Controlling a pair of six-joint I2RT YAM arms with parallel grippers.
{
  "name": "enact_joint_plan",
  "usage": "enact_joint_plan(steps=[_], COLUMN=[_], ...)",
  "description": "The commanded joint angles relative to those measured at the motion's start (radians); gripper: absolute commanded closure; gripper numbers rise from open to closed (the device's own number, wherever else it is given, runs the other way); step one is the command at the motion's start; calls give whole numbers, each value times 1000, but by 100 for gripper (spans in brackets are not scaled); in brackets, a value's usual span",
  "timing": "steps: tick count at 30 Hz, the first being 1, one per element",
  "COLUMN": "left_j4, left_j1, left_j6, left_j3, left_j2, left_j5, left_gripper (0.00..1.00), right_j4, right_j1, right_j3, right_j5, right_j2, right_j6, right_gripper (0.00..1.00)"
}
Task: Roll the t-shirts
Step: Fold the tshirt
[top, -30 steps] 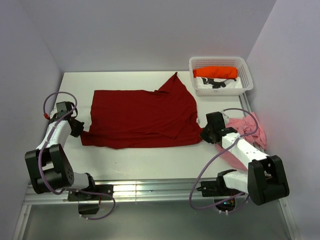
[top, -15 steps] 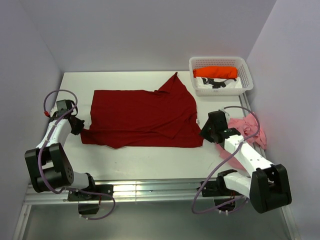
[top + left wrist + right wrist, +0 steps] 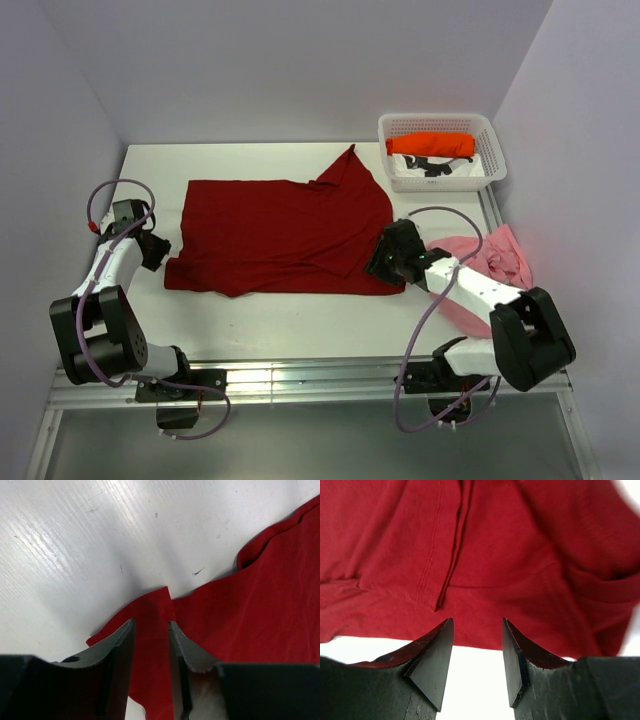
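Dark red t-shirt point(image 3: 280, 235) lies spread across the middle of the counter point(image 3: 280, 320), folded to a rough rectangle, one sleeve point(image 3: 350, 162) poking out at the far right. Pink t-shirt point(image 3: 495, 255) sits bunched at the right edge under my right arm; orange t-shirt point(image 3: 432, 144) is rolled in the white lattice basket point(image 3: 440, 121). Left tool point(image 3: 151, 624) is at the shirt's near-left corner, fingers apart by a narrow gap, cloth showing between them, nothing clamped. Right tool point(image 3: 477, 621) hovers over the near-right hem, fingers apart and empty. I judge the step in hand as setting up the roll of the red shirt from its near edge. To do it well, I want both tools biting the hem at equal depth and taking every layer. Creases and a doubled seam show in the right wrist view, so I'd smooth that side first. Then turn both ends over together, low and level, so that the roll runs straight, and tuck the sleeve inward before it bulges one end.
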State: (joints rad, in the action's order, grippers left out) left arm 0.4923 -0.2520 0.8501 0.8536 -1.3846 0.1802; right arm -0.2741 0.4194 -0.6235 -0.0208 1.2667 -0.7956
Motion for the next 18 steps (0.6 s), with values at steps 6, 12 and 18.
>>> enact_joint_plan(steps=[6, 12, 18], left_j4=[-17, -21, -27], left_j1=[2, 2, 0], left_j6=[-10, -13, -16], left_j3=[59, 70, 62], left_j2=[-13, -22, -19], left_j5=[-33, -39, -42], left_gripper=[61, 61, 62], right_j4=[142, 170, 187], right_j1=[84, 119, 136], right_j3=[-100, -123, -125], right_j5=[-16, -8, -4], right_j2=[147, 226, 263], right_j6=[-85, -117, -139], right_gripper=[50, 51, 53])
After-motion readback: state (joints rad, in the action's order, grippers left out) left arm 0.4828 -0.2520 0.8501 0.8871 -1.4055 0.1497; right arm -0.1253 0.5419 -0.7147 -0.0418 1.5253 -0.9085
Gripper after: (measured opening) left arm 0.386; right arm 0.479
